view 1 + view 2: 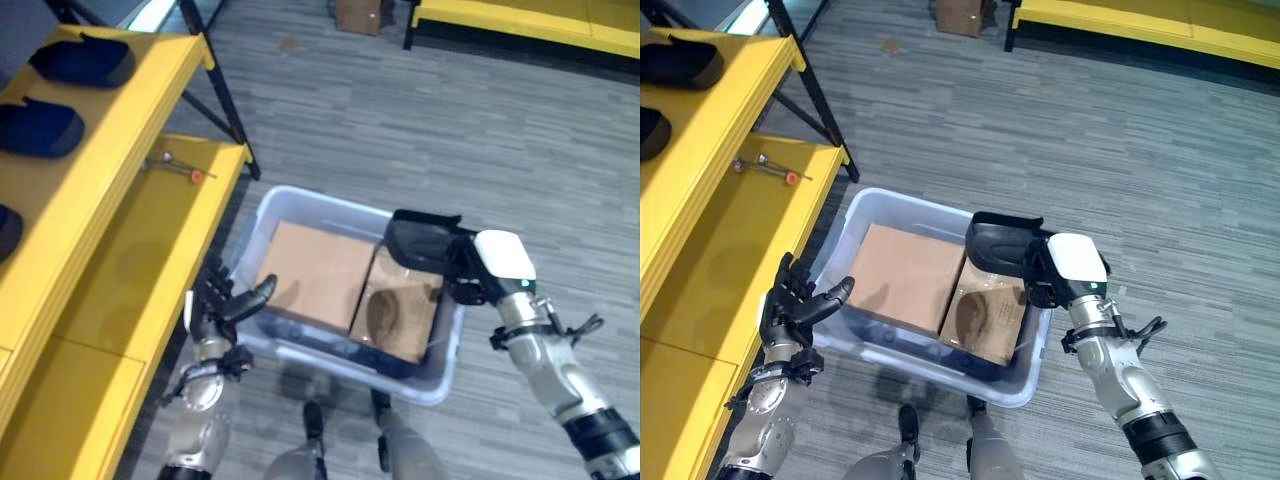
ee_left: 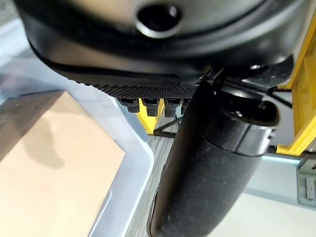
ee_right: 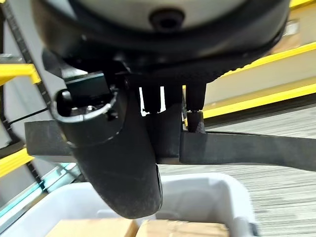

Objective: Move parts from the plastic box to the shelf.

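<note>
A pale translucent plastic box (image 1: 300, 198) stands on the floor, with two brown cardboard boxes sitting inside. Above its far right corner my right hand (image 1: 480, 272) is shut on a black foam part (image 1: 425, 243), held clear of the box. In the right wrist view the same black part (image 3: 237, 148) runs as a dark bar across the curled fingers (image 3: 195, 121). My left hand (image 1: 215, 300) is open beside the box's left rim, thumb pointing over the edge, holding nothing. The yellow shelf (image 1: 130, 260) stands just to its left.
Dark blue-black parts (image 1: 85, 60) lie on the shelf's upper level. A small tool with a red tip (image 1: 175, 168) rests on the lower level. A black shelf leg (image 1: 225, 95) slants behind the box. A cardboard box (image 1: 358, 15) and a yellow platform (image 1: 520, 20) stand far off.
</note>
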